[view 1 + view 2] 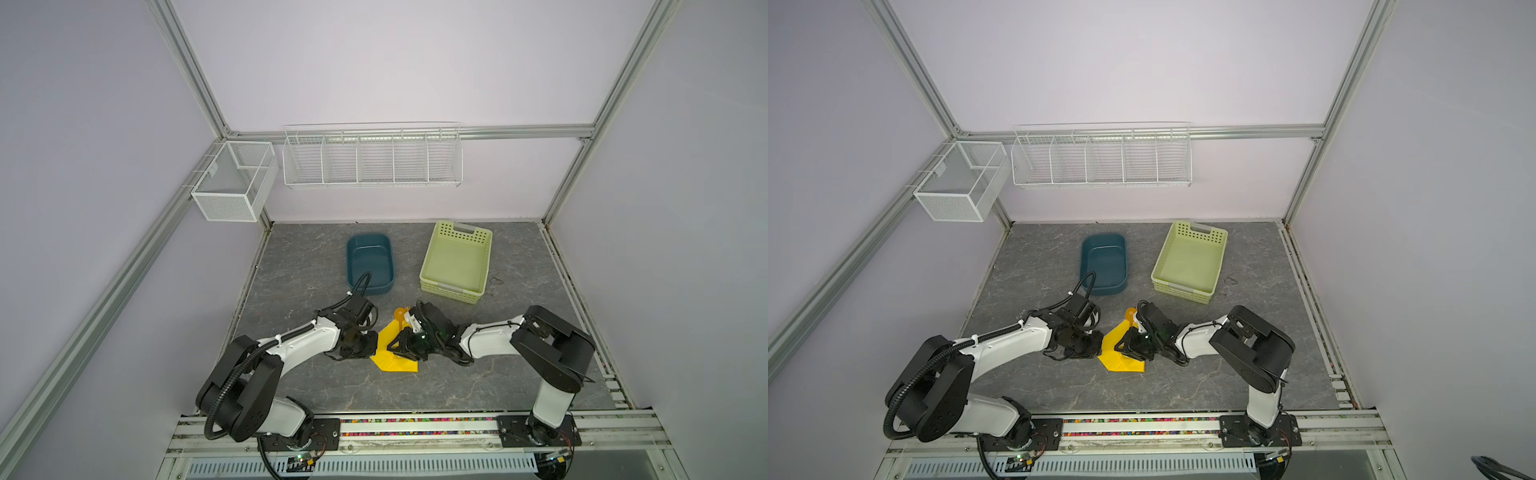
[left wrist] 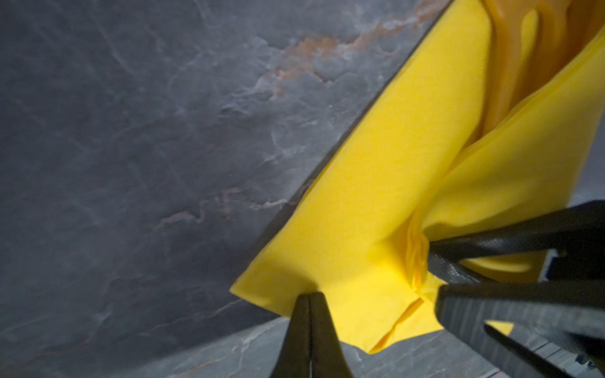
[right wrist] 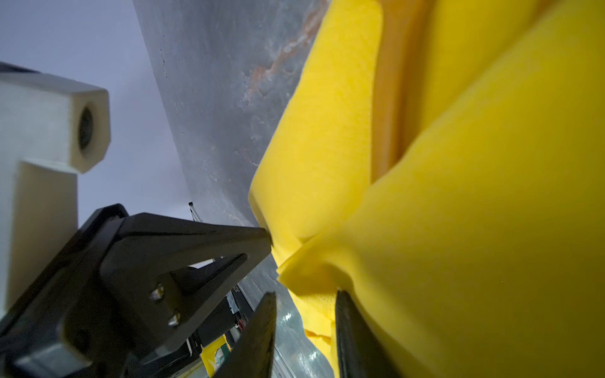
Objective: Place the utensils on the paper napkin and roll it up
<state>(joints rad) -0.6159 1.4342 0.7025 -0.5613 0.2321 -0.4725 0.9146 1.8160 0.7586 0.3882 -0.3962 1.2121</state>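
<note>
Left gripper (image 2: 308,294): jaws pressed flat together, tips on or just over the paper napkin (image 2: 376,196) near its edge, as far as its wrist view shows.

Right gripper (image 3: 307,296): jaws narrow, set either side of a folded-over flap. Whether they clamp it cannot be told.

Paper napkin: bright yellow, thin, matte, soft-fibred. It lies between the two grippers, mid-way across the slate-patterned tabletop (image 1: 374,390). One panel lies flat on the table and one flap is raised across it, puckered where the fingers meet it.

Utensils (image 2: 510,65): translucent orange plastic, smooth, with slim handles, lying in the trough between panel and flap. Spoon bowl (image 1: 400,312): round, projecting past the napkin's far corner in both top views. Fork and knife cannot be told apart.

Progress, as judged: placing is done and the first fold is begun. Rolling the napkin into a closed tube is left.

Also present: dark teal tub (image 1: 370,257) and pale green perforated basket (image 1: 455,262), both well apart from the work.
</note>
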